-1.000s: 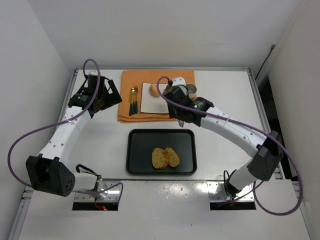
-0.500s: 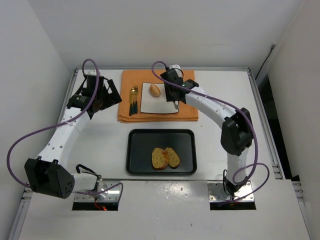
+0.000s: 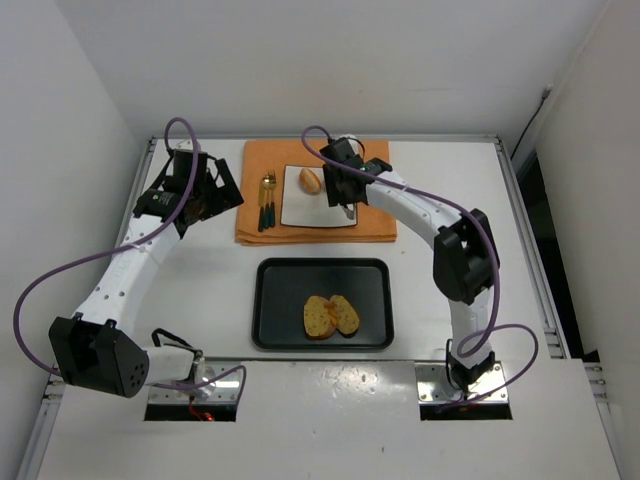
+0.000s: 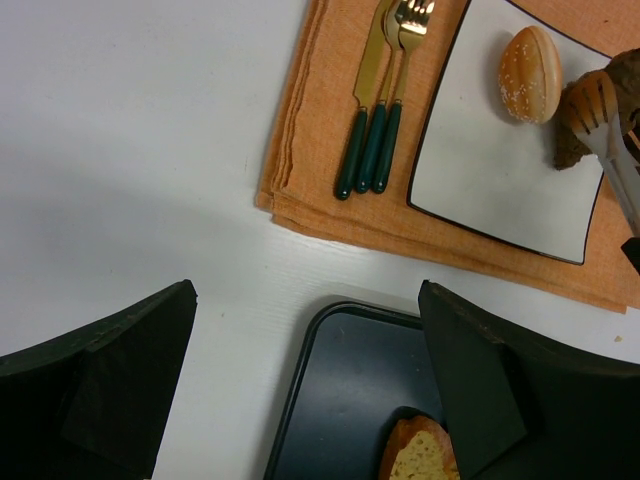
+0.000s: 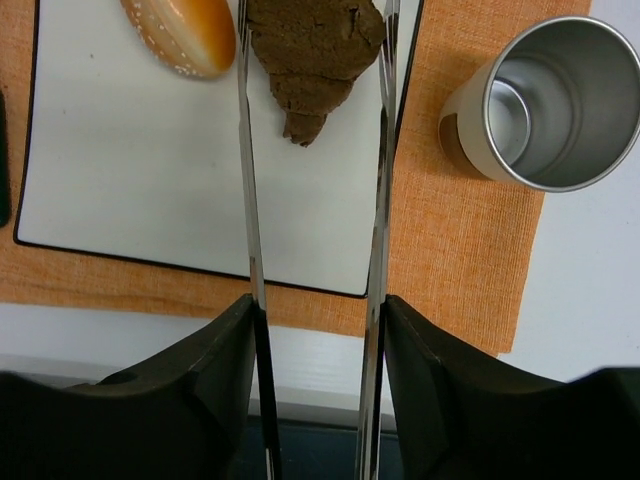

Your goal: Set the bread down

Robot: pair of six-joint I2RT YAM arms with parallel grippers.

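Right claw [image 5: 320, 305]: clamped on tongs [image 5: 383, 150], one finger pressing each blade.
Bread [image 5: 315, 50]: brown chunk between the tong tips, ahead of this claw, over the plate [image 5: 130, 170]; resting or lifted, cannot tell.
Roll [image 5: 180, 30]: on the plate, just left of the tong tips.
Cup [image 5: 540, 100]: right of the tongs, on the napkin [image 5: 460, 260].
Left claw [image 4: 307, 290]: fingers wide apart, above tabletop [image 4: 150, 150] and tray [image 4: 340, 390] edge.
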